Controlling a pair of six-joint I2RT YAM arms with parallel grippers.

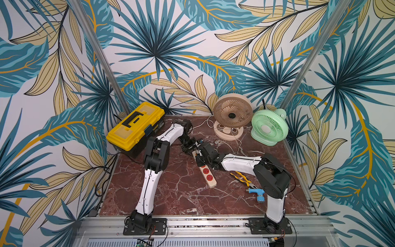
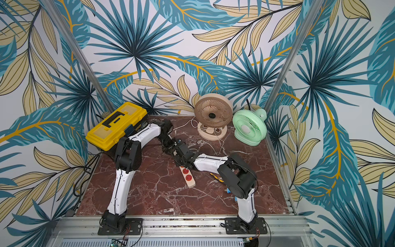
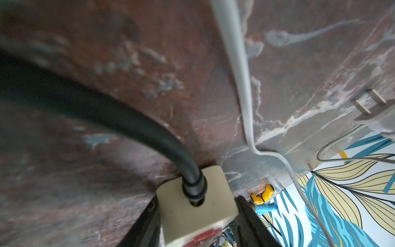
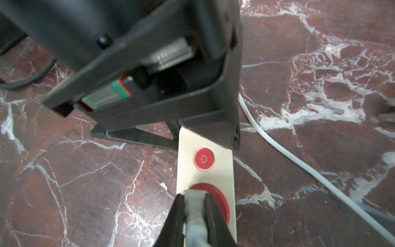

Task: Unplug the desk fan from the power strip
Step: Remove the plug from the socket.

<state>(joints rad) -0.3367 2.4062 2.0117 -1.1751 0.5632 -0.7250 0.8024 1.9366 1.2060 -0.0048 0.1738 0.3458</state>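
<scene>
A white cord [image 4: 299, 162] is trailing beside the cream power strip [image 4: 222, 171]. The left pincer [image 3: 196, 218] is clamping its end, the right pincer [image 4: 195, 213] a grey plug [image 4: 195, 203].

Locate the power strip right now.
Mid-table in both top views, the power strip lies diagonally between the arms; the left gripper clamps its cord end and the right gripper grips a grey plug at its first socket.
</scene>
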